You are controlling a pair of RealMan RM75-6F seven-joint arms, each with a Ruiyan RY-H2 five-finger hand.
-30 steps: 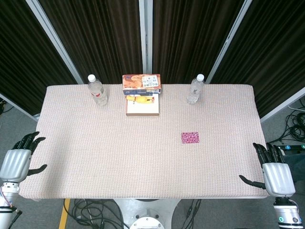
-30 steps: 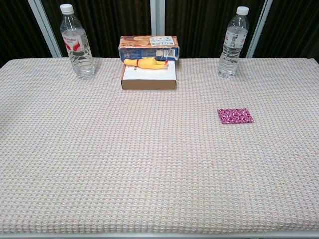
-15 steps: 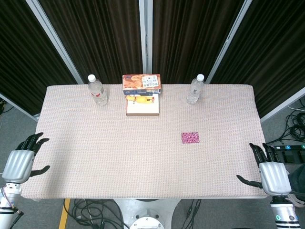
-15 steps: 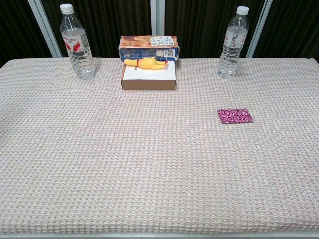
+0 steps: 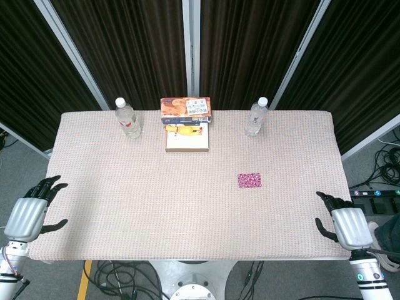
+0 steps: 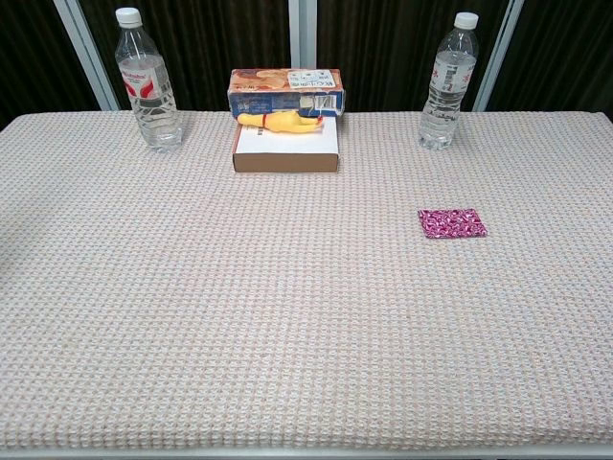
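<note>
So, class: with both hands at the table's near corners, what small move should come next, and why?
Probably the right hand should reach forward and inward toward the pink patterned square. Both hands hold nothing, and that square lies flat and alone, nearer the right hand than the left hand. The bottles and boxes stand at the far edge.

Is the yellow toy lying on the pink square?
No, the yellow toy lies on the white box, far from the pink square.

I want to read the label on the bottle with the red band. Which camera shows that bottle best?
The chest view: the red-banded bottle stands close and side-on at the table's far left, its label facing the camera. The head view shows the same bottle from above, small, with only a sliver of red visible.
</note>
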